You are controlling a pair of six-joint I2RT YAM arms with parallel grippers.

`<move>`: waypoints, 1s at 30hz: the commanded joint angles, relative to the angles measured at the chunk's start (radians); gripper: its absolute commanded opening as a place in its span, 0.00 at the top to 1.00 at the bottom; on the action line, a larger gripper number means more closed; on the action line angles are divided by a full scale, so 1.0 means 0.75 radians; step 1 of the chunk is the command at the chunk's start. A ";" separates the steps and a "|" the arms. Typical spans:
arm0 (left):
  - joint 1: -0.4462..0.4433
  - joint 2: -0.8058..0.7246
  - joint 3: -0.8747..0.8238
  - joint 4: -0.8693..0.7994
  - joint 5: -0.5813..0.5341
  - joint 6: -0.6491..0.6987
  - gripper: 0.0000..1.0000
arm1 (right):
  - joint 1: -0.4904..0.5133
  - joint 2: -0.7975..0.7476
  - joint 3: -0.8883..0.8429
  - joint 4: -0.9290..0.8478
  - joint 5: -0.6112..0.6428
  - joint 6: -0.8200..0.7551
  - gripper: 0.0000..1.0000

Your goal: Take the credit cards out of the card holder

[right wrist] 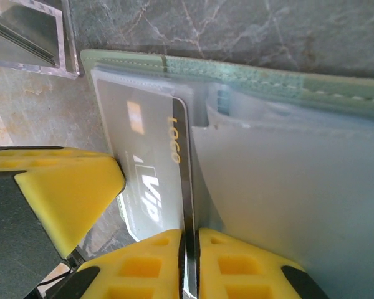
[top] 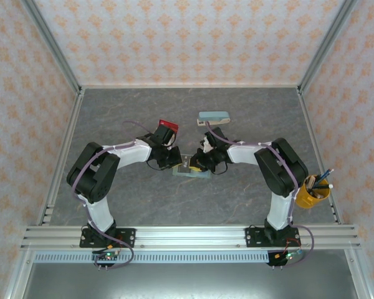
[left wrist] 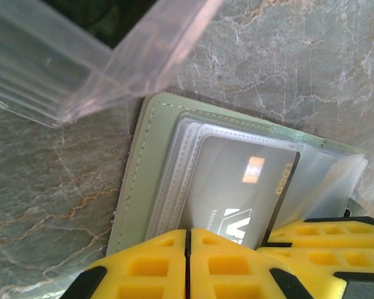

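Nearest, along the front edge of the grey marbled table (top: 237,208): aluminium rail (top: 193,235) carrying both arm bases. Slightly farther, at the right, beside the right arm: yellow cup (top: 310,198) holding pens. At mid-table, under the two wrists that meet from either side: card holder (left wrist: 134,180), sage-green with a stitched border, lying open and flat, clear plastic sleeves uppermost. Inside the front sleeve: dark grey card (left wrist: 230,187), printed "LOGO" and "Vip", partly drawn out toward the grippers. Left gripper (left wrist: 188,240): yellow fingers closed flush against each other over the near edge of the holder and card; impossible to tell whether anything is pinched between them. Right gripper (right wrist: 188,240): fingers closing on the dark grey card, whose thin edge runs straight into the seam between them, just beside the left gripper. Just beyond the holder, at its far corner: clear plastic piece (left wrist: 81,68), angular and see-through. Farther back, just beyond the left wrist: red card (top: 168,124), out of the holder. Farther again, near the back of the table: teal oblong case (top: 213,116) with a pale edge. Farthest: patterned peach walls (top: 187,37) enclosing the table.
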 commanded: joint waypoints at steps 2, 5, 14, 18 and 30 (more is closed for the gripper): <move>-0.015 0.051 -0.078 -0.044 -0.064 -0.035 0.91 | 0.006 0.014 -0.025 0.161 -0.051 0.035 0.89; -0.015 0.042 -0.092 -0.043 -0.072 -0.039 0.91 | 0.004 -0.010 -0.045 0.190 -0.045 0.047 0.96; -0.011 -0.038 -0.056 -0.111 -0.122 -0.014 0.81 | -0.029 -0.100 -0.098 0.142 -0.050 0.021 1.00; -0.009 -0.081 -0.053 -0.078 -0.082 -0.020 0.74 | -0.042 -0.115 -0.109 0.089 -0.059 -0.011 1.00; -0.009 -0.124 -0.050 -0.121 -0.149 0.010 0.77 | -0.057 -0.098 -0.093 0.064 -0.044 -0.027 0.91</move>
